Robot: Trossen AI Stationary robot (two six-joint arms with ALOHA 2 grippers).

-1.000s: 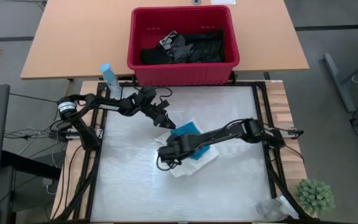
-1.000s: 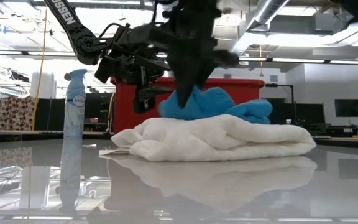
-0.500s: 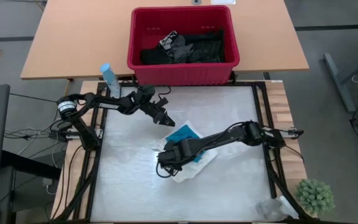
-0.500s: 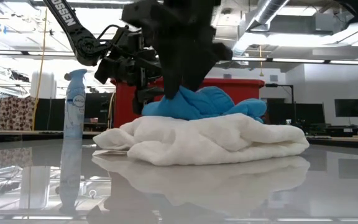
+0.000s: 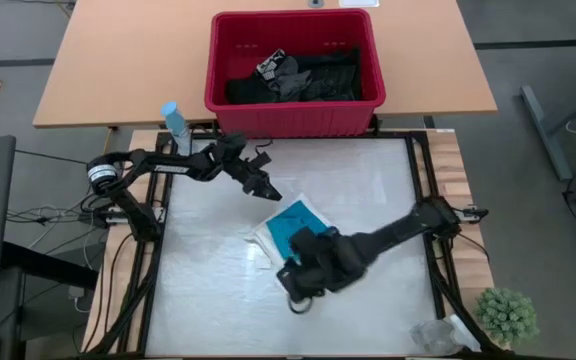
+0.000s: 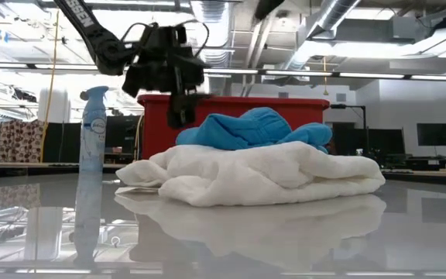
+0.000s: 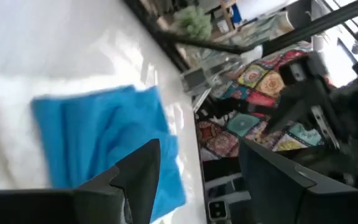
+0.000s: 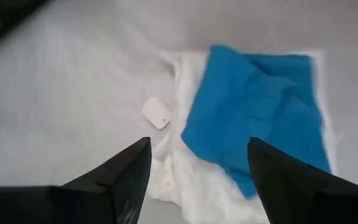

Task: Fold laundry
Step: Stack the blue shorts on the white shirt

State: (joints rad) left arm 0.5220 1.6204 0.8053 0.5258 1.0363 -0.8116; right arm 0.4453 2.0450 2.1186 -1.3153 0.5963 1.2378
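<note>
Soft teal garment (image 5: pixel 294 224) lies flat atop rumpled white garment (image 5: pixel 268 240). Right gripper (image 5: pixel 303 290) and left gripper (image 5: pixel 265 192): fingers apart, empty. Black laundry (image 5: pixel 303 76) partly hidden in red basket (image 5: pixel 293 105).

Teal garment (image 5: pixel 294 226) atop white garment (image 5: pixel 268 238) (both folded), mid-table.

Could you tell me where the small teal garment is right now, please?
In the high view, the teal garment lies folded on top of the white garment near the table's middle, between the left gripper and the right gripper.
</note>
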